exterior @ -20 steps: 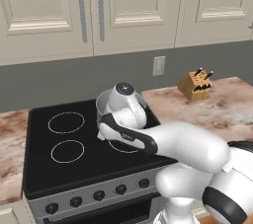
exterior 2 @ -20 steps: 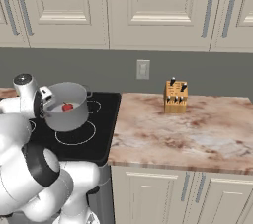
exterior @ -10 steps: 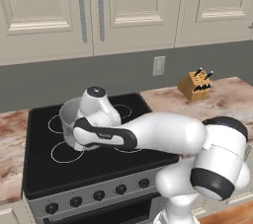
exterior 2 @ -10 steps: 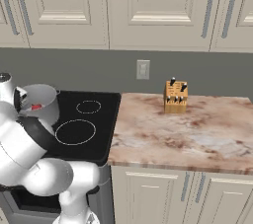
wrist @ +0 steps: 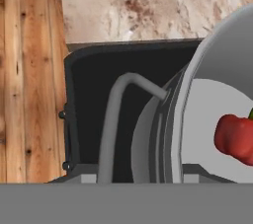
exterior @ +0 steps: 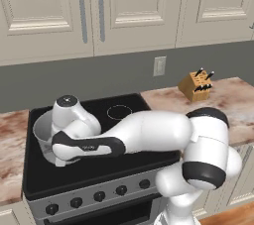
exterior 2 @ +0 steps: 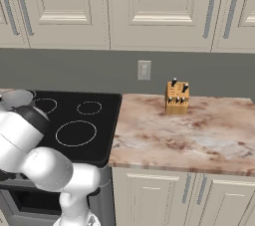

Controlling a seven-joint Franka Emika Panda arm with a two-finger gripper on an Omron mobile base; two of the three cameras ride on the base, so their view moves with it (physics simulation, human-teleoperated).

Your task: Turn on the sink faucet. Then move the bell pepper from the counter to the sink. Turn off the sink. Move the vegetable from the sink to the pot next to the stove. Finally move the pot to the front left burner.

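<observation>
At the left of the left base view, the pot [exterior: 43,132] sits over the front left part of the stove [exterior: 124,120], partly hidden behind the arm's hand. In the hand view the red bell pepper [wrist: 236,138] lies inside the pot, at the right edge. Whether the gripper is spread or pinching the pot cannot be told.

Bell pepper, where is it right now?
The bell pepper lies inside the pot, at the right edge of the hand view; the pot is over the stove's left side.
</observation>
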